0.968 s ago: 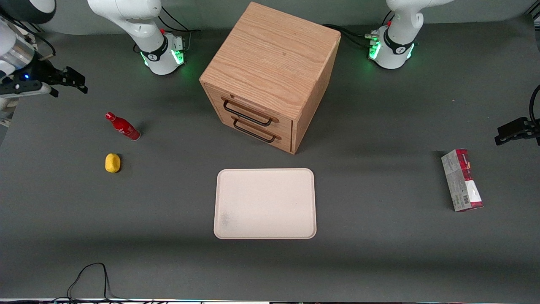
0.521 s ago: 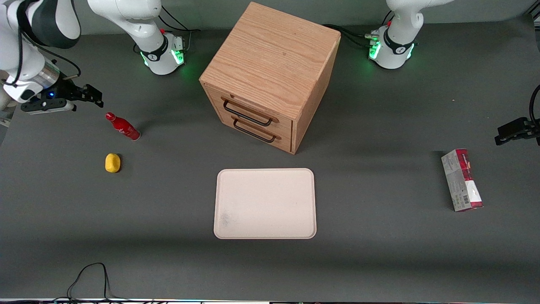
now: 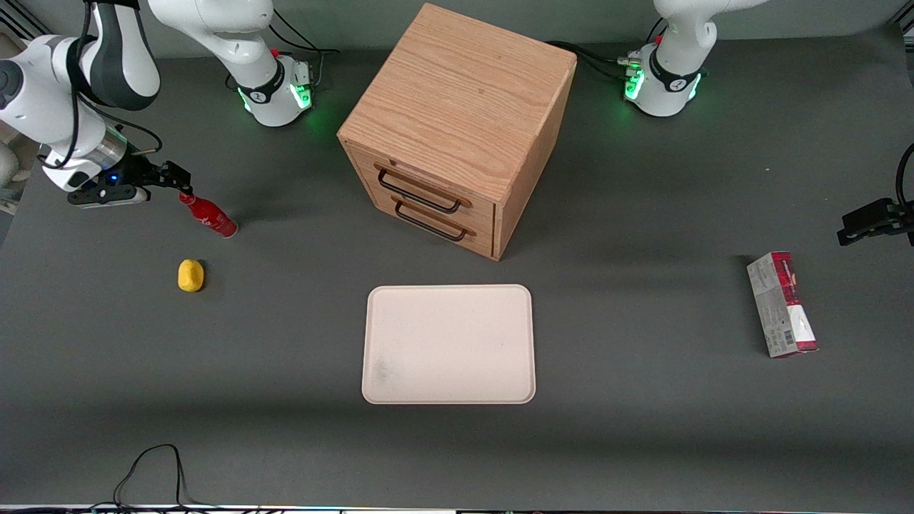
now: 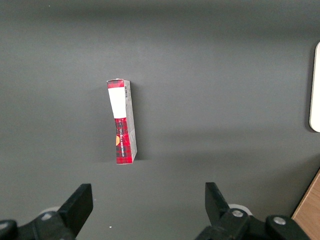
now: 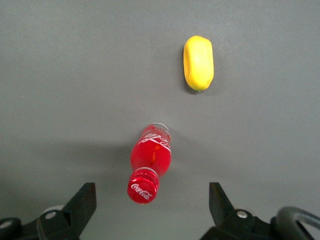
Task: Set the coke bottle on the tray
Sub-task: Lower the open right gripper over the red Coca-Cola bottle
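Observation:
The coke bottle [image 3: 208, 214] is small and all red, and it stands upright on the dark table toward the working arm's end. In the right wrist view I look down on the coke bottle [image 5: 149, 160] and its red cap with white lettering. My gripper [image 3: 177, 176] hovers well above the cap, open, and the cap shows between the two spread fingers of the gripper [image 5: 152, 199], touching neither. The pale cream-pink tray [image 3: 448, 389] lies flat near the table's middle, nearer to the front camera than the cabinet, with nothing on it.
A wooden two-drawer cabinet [image 3: 457, 128] stands at the table's middle. A yellow lump [image 3: 191, 275] lies close beside the bottle, nearer to the front camera. A red-and-grey carton [image 3: 782, 303] lies toward the parked arm's end. A black cable [image 3: 150, 471] loops at the front edge.
The gripper has come almost straight down toward the bottle, ending well above its cap. The bottle and tray have not moved.

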### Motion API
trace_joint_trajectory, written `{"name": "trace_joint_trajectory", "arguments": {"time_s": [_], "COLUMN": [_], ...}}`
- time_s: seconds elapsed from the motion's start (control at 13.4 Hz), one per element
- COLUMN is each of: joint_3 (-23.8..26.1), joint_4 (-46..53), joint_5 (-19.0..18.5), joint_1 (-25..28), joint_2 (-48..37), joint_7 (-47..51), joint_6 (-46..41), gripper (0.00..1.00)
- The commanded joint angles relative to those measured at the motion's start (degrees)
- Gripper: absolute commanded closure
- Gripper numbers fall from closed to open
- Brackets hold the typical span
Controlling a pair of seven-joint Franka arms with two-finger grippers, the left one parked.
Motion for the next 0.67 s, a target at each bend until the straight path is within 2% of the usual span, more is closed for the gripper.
{"name": "trace_joint_trajectory", "arguments": {"time_s": [0.0,0.6], "joint_3": [-0.13,-0.13], "joint_4": [-0.57,-3.12], "joint_5": [0.39,0.39], "joint_1": [1.05,1.23], "joint_2": [1.31,4.04], "joint_7": [0.53,0.53], "joint_6": [2.22,6.35], "gripper": [0.0,0.0]}}
